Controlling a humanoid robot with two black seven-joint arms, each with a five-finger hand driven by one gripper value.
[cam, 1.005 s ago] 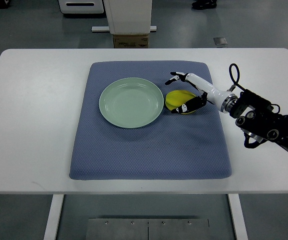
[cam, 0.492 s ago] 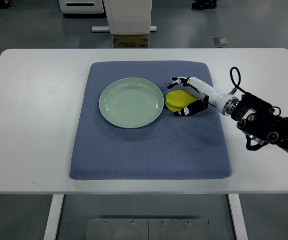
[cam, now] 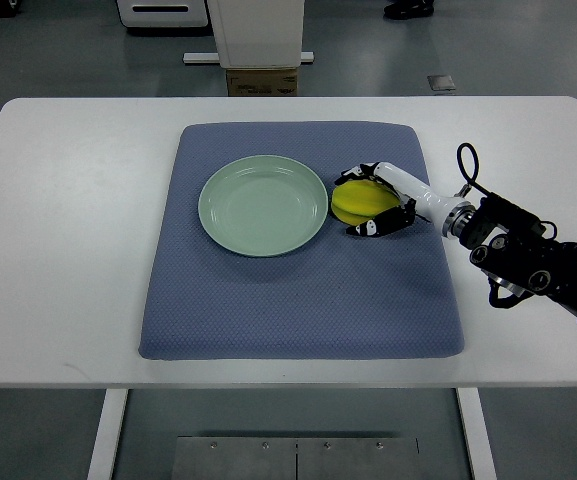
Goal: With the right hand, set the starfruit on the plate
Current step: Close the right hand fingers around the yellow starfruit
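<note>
The robot's right hand (cam: 380, 200), white with black fingertips, is reaching in from the right edge on its dark, cable-looped arm (cam: 528, 262) and is wrapping around the yellow, rounded starfruit (cam: 359, 201), which is lying on the blue-grey quilted cloth mat (cam: 298, 290) just to the right of the pale green round ceramic plate (cam: 262, 205). The fingers (cam: 351, 174) are curling over the far side of the fruit while the thumb side is pressing in along its near edge, so the hand is looking clamped on the starfruit from both sides, with the fruit sitting snug between them. The fruit is resting on the mat, just beside the plate's right rim and not on the plate; whether fruit and rim are actually touching is hard to tell from this high angle. The plate is sitting bare near the middle of the mat, slightly towards the far side. The mat is covering the centre of the white rectangular table (cam: 58, 250), and beyond the table's far edge a white pedestal base (cam: 258, 35) is standing on the grey floor
</note>
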